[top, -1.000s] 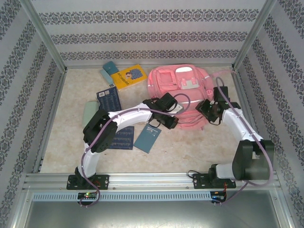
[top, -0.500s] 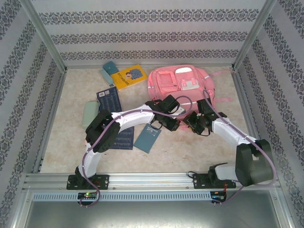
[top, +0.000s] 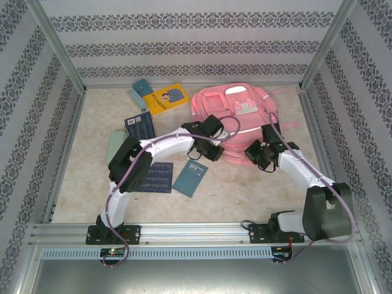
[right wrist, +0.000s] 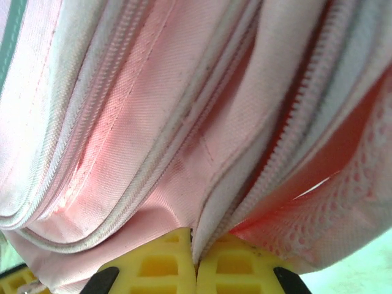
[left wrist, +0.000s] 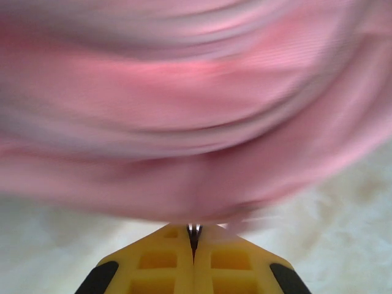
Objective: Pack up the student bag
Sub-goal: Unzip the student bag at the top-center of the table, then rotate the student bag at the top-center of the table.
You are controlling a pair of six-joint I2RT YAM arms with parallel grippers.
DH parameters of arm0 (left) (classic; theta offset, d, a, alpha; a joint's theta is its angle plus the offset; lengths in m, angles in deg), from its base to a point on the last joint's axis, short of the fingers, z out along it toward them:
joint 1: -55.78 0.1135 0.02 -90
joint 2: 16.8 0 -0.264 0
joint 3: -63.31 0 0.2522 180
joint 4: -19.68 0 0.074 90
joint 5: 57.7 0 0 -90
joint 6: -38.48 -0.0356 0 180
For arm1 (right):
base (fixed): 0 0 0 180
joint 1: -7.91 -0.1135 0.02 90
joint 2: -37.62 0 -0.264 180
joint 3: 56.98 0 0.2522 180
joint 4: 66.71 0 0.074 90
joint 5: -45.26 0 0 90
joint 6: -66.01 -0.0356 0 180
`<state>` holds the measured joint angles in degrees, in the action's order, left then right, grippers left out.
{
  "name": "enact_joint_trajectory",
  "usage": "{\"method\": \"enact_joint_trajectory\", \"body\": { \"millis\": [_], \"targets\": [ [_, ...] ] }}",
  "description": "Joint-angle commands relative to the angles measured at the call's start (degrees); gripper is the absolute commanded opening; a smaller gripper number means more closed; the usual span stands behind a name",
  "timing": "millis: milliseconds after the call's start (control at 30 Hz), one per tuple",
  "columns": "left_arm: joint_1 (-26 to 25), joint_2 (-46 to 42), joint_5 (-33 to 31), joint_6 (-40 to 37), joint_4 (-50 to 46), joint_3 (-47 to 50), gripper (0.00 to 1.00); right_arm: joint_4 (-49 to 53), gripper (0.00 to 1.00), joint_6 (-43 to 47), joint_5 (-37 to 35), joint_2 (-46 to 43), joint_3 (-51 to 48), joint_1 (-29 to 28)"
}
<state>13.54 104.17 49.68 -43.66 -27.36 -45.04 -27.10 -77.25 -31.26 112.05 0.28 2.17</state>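
Right gripper (top: 255, 153) (right wrist: 196, 237) moved in to bag (top: 236, 107) (right wrist: 184, 122) near edge, clamped on fabric. Left gripper (top: 205, 149) (left wrist: 194, 231) shut empty by near edge. Bag front up, long axis near-far, straps (top: 288, 127) right.

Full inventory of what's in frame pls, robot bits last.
bag: 1, pink, far right of table, lying flat
yellow book: 1, yellow, far side, left of bag
small teal items: 2, teal, far left, beside yellow book
navy books: 2, dark blue, left of centre, one nearer than the other
teal notebook: 1, teal, centre, near side of bag
pouch: 1, pale green, left edge
table: 1, beige marbled
arms: 2, white and black, bases at near edge
left gripper: yellow fingers, shut, tips at bag fabric
right gripper: yellow fingers, shut on bag by a zip
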Motion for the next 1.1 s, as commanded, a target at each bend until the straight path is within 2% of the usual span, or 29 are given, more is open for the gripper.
{"method": "enact_joint_trajectory", "body": {
  "millis": [0, 133, 300, 500, 733, 900, 1067],
  "targets": [
    [6.29, 2.01, -5.89, -2.50, -7.46, -1.45, 0.00, 1.70, 0.00, 3.51, -4.21, -2.99, -0.44, 3.03],
    [10.95, 5.90, -9.22, -2.73, -6.89, -6.29, 0.00, 1.84, 0.00, 4.82, -2.60, -3.86, -0.44, 3.54],
    [15.50, 13.98, -11.49, 0.43, -7.24, -18.44, 0.00, 3.06, 0.00, 5.71, -2.47, -3.68, -0.31, 3.71],
    [16.04, 19.94, -12.63, 1.17, -9.40, -28.88, 0.00, 0.55, 0.00, 6.12, 1.87, -3.41, -0.53, 2.25],
    [16.04, 26.69, -9.44, 1.36, -10.54, -39.87, 0.00, -2.97, 0.00, 5.32, 2.99, -4.96, 1.11, -8.90],
    [15.95, 30.49, -5.10, 1.45, -8.16, -46.23, 0.01, -7.01, 0.00, 4.33, 2.78, 1.02, 6.70, -19.77],
    [16.08, 30.13, -3.55, 0.67, -7.06, -48.18, 0.18, -10.17, 0.00, 3.51, 2.87, 11.08, 12.55, -24.85]
  ]
}}
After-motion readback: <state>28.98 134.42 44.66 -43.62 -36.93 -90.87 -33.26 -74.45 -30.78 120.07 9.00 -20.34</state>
